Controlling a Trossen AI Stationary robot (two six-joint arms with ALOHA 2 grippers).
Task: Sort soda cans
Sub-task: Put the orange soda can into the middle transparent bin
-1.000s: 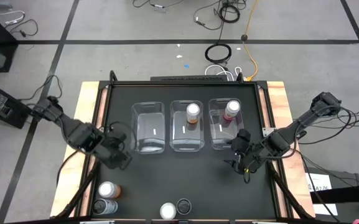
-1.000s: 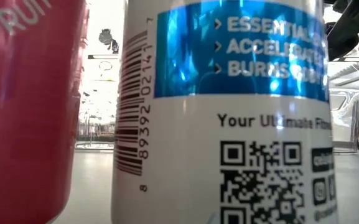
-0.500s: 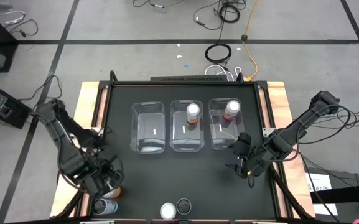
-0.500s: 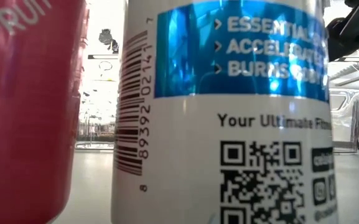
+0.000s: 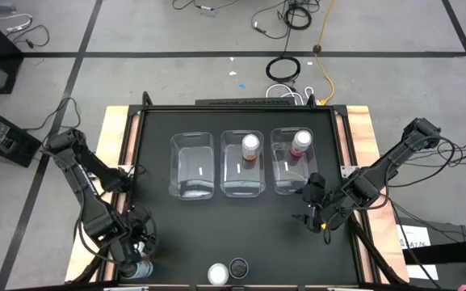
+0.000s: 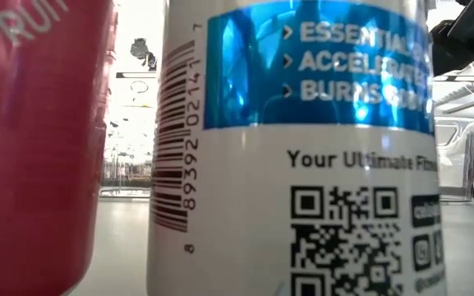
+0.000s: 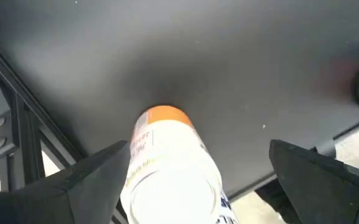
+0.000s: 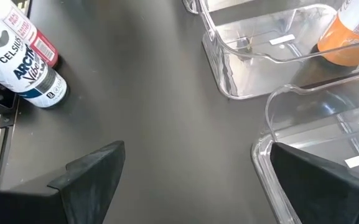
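Left gripper [image 7: 191,177] hung wide open, empty, straddling an orange can [image 7: 173,168] on the black table [image 5: 241,226]; clear bins [image 5: 192,166] beyond.

Six upright soda cans [image 5: 251,145]

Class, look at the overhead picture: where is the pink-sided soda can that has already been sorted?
In the high view, the pink can stands upright in the right-hand clear bin, at its far end, next to the middle bin holding an orange can.
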